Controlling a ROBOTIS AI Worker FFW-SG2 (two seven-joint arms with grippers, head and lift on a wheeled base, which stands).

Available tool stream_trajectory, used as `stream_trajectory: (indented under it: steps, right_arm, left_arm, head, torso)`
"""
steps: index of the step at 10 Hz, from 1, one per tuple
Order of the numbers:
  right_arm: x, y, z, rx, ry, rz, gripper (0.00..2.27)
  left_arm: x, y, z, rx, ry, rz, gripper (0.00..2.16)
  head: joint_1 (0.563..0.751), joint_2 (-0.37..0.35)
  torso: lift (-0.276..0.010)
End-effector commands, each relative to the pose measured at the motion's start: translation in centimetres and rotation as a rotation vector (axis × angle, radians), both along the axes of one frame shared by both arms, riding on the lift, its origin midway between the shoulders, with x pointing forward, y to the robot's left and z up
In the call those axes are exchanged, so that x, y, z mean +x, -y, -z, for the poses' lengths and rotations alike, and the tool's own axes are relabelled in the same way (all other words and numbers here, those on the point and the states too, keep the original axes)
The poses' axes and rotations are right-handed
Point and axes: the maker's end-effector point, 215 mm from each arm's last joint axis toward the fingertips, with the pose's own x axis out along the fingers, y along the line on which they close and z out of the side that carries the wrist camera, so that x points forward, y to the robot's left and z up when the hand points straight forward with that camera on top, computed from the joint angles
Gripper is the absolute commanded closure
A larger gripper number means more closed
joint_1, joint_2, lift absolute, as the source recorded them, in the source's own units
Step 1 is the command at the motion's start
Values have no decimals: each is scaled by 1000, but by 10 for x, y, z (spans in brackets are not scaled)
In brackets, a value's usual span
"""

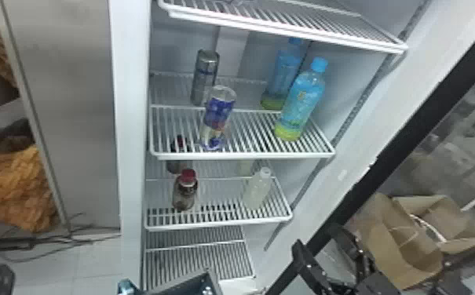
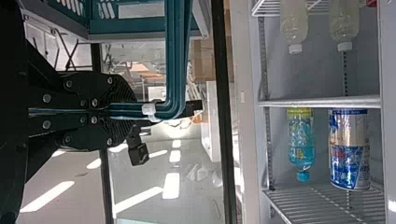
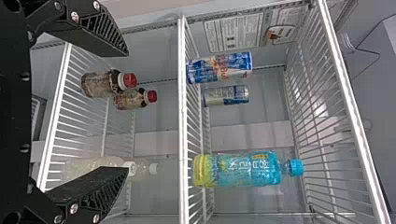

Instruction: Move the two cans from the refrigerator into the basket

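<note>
Cans [image 1: 220, 111] on white wire shelf [image 1: 248, 156]; pale tiled floor [image 1: 95, 261] left.

- The cans [image 1: 218, 111] looked like smooth, glossy metal.
- The blue bottles [image 1: 300, 100] were shiny, clear plastic.
- The basket [image 2: 140, 26] was smooth plastic.
- The shelf [image 1: 244, 156] was smooth, coated wire.
- The brown bag [image 1: 389, 239] seemed matt, creased paper.
- The orange heap [image 1: 12, 188] looked rough; perhaps cloth.
</note>
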Motion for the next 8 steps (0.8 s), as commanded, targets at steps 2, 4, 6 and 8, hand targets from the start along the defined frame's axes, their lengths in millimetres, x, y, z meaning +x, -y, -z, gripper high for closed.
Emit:
stream_trajectory:
  steps: [2, 4, 6, 8]
  right_arm:
    - [1, -1, 0, 1, 2, -1, 176]
    - [0, 0, 2, 4, -2, 1, 177]
    - [0, 0, 3, 5, -4, 2, 177]
    - [3, -2, 1, 8, 3, -1, 177]
  left_arm:
    - [-2, -1, 2, 0, -9, -1, 1197]
    - [-2, 0, 1, -2, -9, 0, 1197]
    - [-2, -1, 0, -3, -6, -1, 1197]
    - [-2, -1, 1, -1, -6, -2, 1197]
  head:
    - [695, -350]
    - [695, -350]
    - [695, -350]
    - [695, -350]
  torso:
    - [-35]
    - [-35]
    - [-35]
    - [-35]
